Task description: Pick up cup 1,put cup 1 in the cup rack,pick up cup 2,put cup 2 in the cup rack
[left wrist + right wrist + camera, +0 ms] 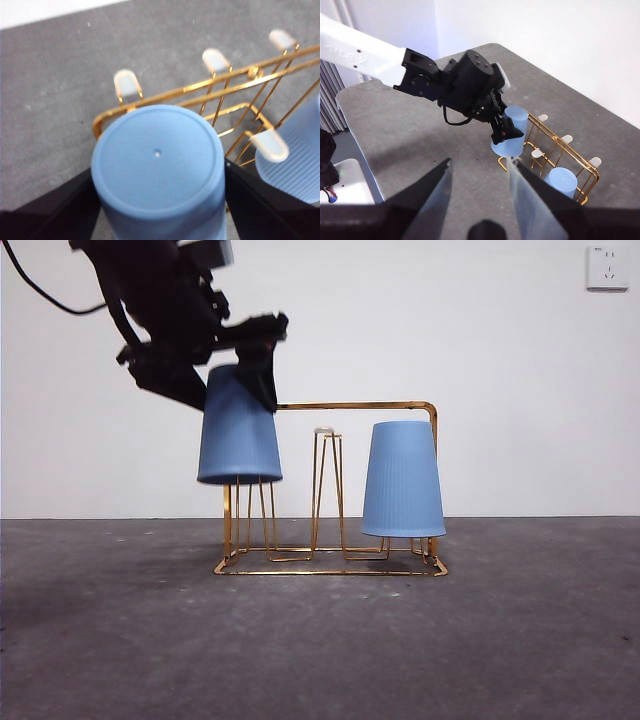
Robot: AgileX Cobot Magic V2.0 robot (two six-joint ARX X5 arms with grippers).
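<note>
One blue cup (403,480) is already home: it sits upside down over a peg at the right end of the gold rack (330,565), right of centre in the front view. So half the job looks done. Now the second blue cup (239,430), also upside down, is up in the air at the left end of the rack, upper left of the frame, with its rim low over the peg tips there. The left gripper (235,365) has it clamped, jaws closed against either side of the cup near its base. It isn't seated yet; it looks like it needs to drop down over the peg and then be let go. The right gripper (480,175) hangs well back, jaws spread and empty.
</note>
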